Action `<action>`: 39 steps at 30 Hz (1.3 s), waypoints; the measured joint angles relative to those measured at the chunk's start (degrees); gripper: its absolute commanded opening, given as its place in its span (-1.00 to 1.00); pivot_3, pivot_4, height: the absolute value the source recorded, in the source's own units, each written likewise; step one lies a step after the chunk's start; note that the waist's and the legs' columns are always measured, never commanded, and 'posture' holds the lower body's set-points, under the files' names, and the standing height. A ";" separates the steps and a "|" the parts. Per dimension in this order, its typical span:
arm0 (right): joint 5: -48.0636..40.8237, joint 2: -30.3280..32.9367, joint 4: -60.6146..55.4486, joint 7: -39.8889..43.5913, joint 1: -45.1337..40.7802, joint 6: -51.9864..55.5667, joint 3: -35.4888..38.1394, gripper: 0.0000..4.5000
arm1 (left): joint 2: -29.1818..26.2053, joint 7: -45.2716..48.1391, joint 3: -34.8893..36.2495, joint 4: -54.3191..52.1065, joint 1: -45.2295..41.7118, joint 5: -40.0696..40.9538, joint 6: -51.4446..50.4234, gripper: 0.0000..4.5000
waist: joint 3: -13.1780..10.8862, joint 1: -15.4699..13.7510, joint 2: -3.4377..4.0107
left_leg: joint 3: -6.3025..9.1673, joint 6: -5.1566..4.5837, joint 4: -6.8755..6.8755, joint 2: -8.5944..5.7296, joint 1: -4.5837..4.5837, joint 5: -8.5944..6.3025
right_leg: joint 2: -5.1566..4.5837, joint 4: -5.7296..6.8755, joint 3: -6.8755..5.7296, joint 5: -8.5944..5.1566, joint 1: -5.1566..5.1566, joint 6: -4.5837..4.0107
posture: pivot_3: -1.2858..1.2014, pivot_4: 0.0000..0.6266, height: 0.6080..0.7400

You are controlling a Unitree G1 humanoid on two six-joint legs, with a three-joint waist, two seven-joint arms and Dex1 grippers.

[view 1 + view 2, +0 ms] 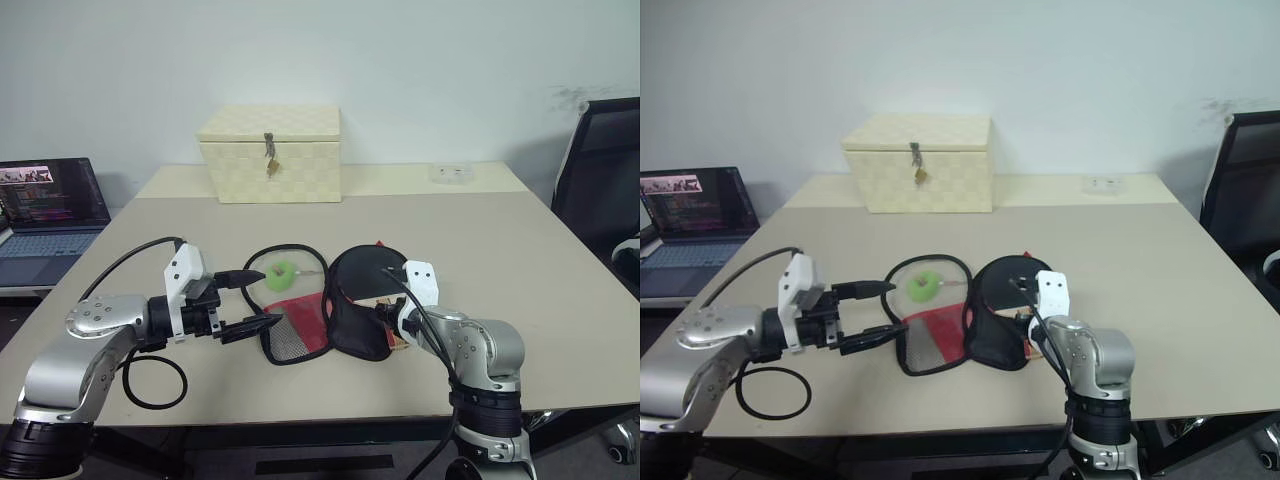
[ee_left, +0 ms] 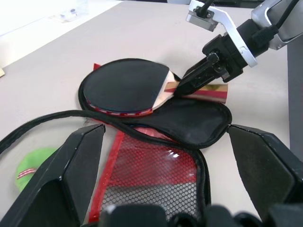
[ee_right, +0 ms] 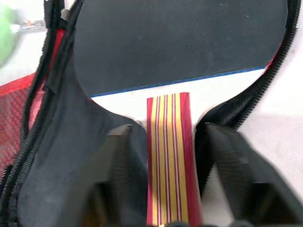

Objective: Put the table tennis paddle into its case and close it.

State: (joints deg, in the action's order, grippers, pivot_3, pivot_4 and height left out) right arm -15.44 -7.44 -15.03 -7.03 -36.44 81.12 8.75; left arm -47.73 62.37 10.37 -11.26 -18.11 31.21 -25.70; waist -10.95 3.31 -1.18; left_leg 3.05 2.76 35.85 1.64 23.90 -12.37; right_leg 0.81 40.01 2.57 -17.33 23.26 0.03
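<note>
Table tennis paddle point(image 2: 125, 85) lying inside the unzipped case point(image 2: 189, 124), handle poking out at the case's near end. Right gripper point(image 3: 165, 142) straddling that striped handle, fingers parted, not pinching. Left gripper point(image 1: 250, 300) hovering wide open just beside the case's mesh flap, holding nothing.

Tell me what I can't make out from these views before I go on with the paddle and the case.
- Contact between the right gripper's fingers and the handle: unclear; they flank it.
- Small object on the table's far edge: too small.
</note>
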 measured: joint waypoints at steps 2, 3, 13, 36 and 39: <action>-1.04 0.15 -0.98 1.58 0.22 0.46 -1.69 0.71 | 0.43 0.00 -0.44 0.61 -0.50 -0.25 0.18 1.00 | 0.00 0.01 0.00 | 0.01 0.00 0.00 0.02 0.00 0.00 | 0.02 0.00 -0.01 0.00 0.00 0.00 | 0.03 -0.52 1.00; -1.72 0.24 -1.95 2.93 0.67 0.78 -2.75 0.71 | 0.48 0.04 -0.74 0.84 -0.69 -0.36 0.29 1.00 | 0.00 0.02 0.00 | 0.02 0.00 -0.01 0.02 0.00 0.00 | 0.02 0.00 -0.01 0.00 0.00 0.00 | 0.03 -0.52 1.00; -15.22 24.16 -14.08 24.51 2.49 5.01 -3.59 0.71 | 0.72 2.14 -1.91 6.51 -2.68 -1.69 2.67 1.00 | 0.02 -0.41 -0.03 | 0.05 -0.01 0.12 -0.08 0.01 0.00 | 0.03 -0.02 -0.10 -0.01 -0.08 0.03 | 0.03 -0.52 1.00; -25.42 42.90 -18.42 45.63 7.25 -10.53 -5.84 0.72 | 3.10 -4.68 -3.16 19.32 -2.40 -9.22 7.10 0.84 | 0.04 -0.28 -0.09 | 0.00 -0.01 0.21 0.00 -0.01 0.00 | 0.12 -0.02 -0.08 0.00 -0.08 0.12 | 0.03 -0.52 1.00; -24.67 46.01 -17.02 47.39 7.02 -13.71 -5.93 0.72 | 3.07 -8.33 -2.67 23.98 -2.51 -12.41 9.33 0.46 | 0.04 -0.27 -0.09 | -0.01 -0.01 0.20 -0.01 -0.04 0.00 | 0.14 -0.01 -0.07 0.01 -0.08 0.10 | 0.03 -0.52 1.00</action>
State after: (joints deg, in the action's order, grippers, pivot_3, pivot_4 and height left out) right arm -40.12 38.56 -32.05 40.35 -29.42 67.41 2.82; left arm -44.66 54.04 7.70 12.73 -20.62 18.80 -16.37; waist -10.90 3.04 -1.27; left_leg 3.03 2.74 36.04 1.63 23.86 -12.37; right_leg 0.94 40.00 2.50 -17.32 23.18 0.14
